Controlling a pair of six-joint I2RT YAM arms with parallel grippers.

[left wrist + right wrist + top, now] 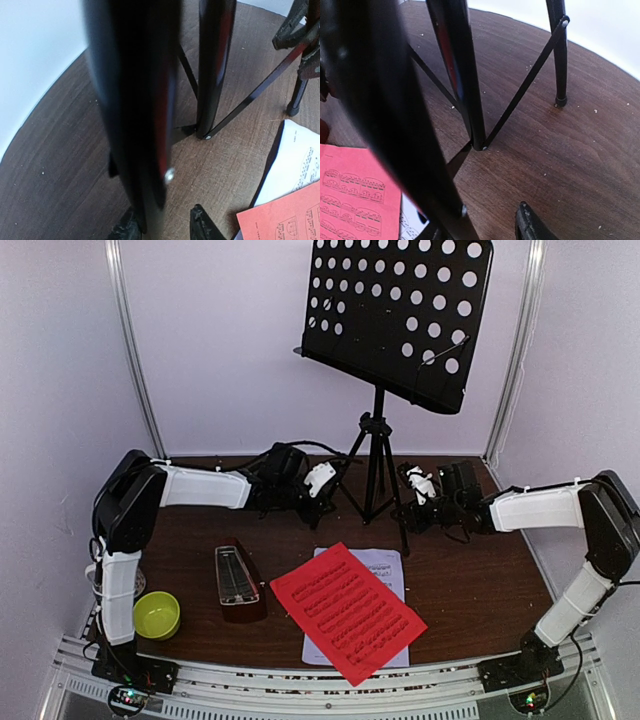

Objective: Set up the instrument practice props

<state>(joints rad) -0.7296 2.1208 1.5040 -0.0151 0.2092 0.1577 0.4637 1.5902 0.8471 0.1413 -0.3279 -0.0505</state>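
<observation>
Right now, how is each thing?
Music stand, upright, desk empty.
Red sheet, flat, lying on top.
White sheet, flat, mostly covered.
Metronome, untouched, beside the sheets.
Bowl, upright, empty.
Left gripper, open around a stand leg.
Right gripper, open around a stand leg.

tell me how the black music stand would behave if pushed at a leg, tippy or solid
Probably tippy: the music stand carries a wide perforated desk high above a narrow tripod. Its thin legs suggest it is light. The capped foot may grip the wooden table rather than slide, so a low push could topple it.
</observation>
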